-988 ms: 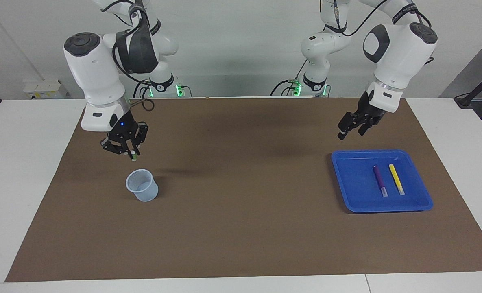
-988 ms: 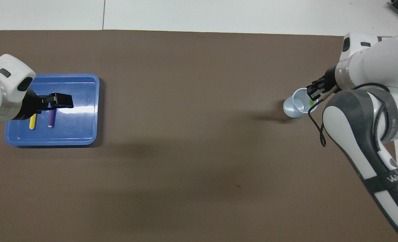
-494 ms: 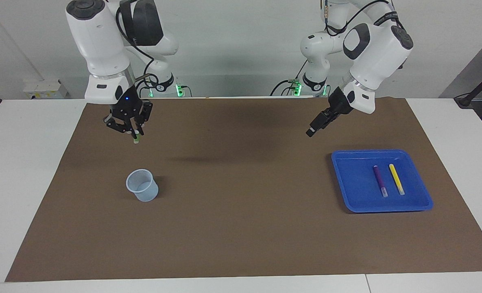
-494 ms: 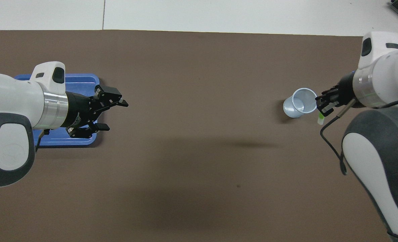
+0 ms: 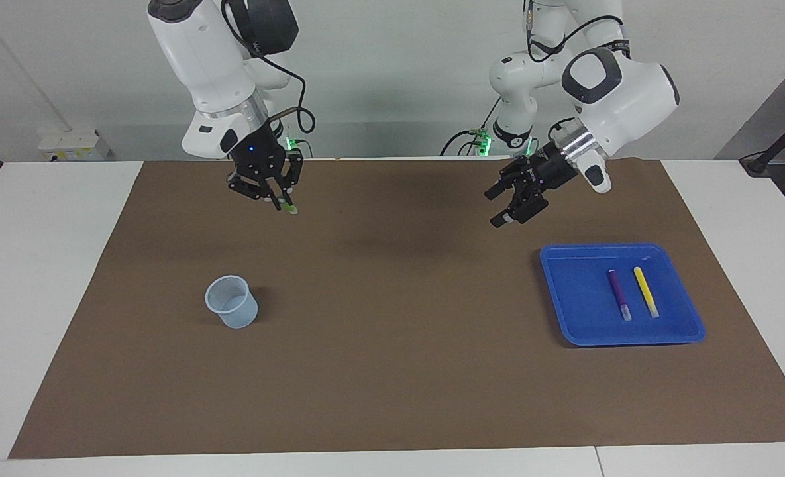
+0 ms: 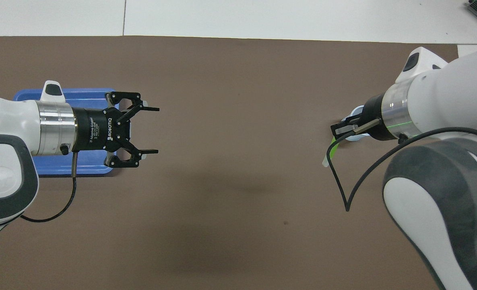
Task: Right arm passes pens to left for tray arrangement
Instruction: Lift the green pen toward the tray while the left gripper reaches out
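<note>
Right tool (image 5: 279,200), clenched on the green pen (image 5: 290,209) hanging cap-down over the mat, faces the left tool (image 5: 508,204), released and gaping sideways, well apart.

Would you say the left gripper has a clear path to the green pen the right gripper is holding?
Probably yes. The left gripper is open and turned toward the right gripper, which holds the green pen in the air; only bare mat lies beneath the gap between them.
</note>
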Controlling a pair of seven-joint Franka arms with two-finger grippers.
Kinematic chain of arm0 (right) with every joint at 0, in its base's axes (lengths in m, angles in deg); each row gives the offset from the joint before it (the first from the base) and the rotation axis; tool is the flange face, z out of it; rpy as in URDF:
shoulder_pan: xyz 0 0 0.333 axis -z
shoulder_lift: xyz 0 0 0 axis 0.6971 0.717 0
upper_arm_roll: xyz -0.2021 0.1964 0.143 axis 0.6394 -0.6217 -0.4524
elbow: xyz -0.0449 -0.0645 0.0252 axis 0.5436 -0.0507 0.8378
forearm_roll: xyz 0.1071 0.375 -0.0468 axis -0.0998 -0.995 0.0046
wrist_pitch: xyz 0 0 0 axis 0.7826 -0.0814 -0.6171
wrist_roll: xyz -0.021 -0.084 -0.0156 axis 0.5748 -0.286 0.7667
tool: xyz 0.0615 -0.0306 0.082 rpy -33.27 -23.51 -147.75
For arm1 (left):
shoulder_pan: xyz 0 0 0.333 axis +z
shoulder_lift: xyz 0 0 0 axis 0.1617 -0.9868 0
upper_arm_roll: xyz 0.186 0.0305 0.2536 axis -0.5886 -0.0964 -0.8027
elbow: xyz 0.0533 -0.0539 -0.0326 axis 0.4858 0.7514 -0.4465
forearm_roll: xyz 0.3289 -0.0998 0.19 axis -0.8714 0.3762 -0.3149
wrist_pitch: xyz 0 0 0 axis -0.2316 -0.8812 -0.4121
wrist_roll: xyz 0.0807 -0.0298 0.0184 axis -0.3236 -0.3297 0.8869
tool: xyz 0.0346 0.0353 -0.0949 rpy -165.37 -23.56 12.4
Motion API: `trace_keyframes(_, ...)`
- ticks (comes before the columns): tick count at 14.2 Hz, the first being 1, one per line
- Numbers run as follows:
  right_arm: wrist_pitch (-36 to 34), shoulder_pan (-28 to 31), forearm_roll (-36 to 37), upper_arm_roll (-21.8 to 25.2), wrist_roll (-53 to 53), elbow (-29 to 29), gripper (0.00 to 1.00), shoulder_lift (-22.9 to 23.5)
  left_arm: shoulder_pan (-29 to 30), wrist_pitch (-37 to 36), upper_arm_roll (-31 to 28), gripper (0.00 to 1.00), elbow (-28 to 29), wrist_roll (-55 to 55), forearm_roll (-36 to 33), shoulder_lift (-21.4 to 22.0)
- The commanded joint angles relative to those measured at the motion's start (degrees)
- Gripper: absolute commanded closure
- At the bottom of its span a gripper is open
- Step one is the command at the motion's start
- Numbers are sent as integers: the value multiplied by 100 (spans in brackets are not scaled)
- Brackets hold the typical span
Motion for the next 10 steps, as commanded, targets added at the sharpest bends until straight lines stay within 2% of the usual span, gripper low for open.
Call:
trace_keyframes(1, 154, -184, -461, -20, 1266, 24, 100, -46, -27, 116, 3, 3, 144, 826, 327, 148)
trace_keyframes(4, 541, -368, -981, -20, 2087, 332, 100, -160, -45, 143, 29, 3, 135, 994, 714, 122)
trace_keyframes(6, 516, -439, -1043, -20, 2386, 350, 100, -169, -368, 404, 38, 4, 179, 1171, 714, 78)
trace_keyframes(8, 551, -457, -1428, -20, 2851, 385, 100, -196, -431, 494, 38, 3, 188, 1302, 714, -10)
trace_keyframes(10, 804, -684, -1492, -20, 3212, 420, 100, -213, -851, 852, 38, 3, 188, 1740, 714, -27)
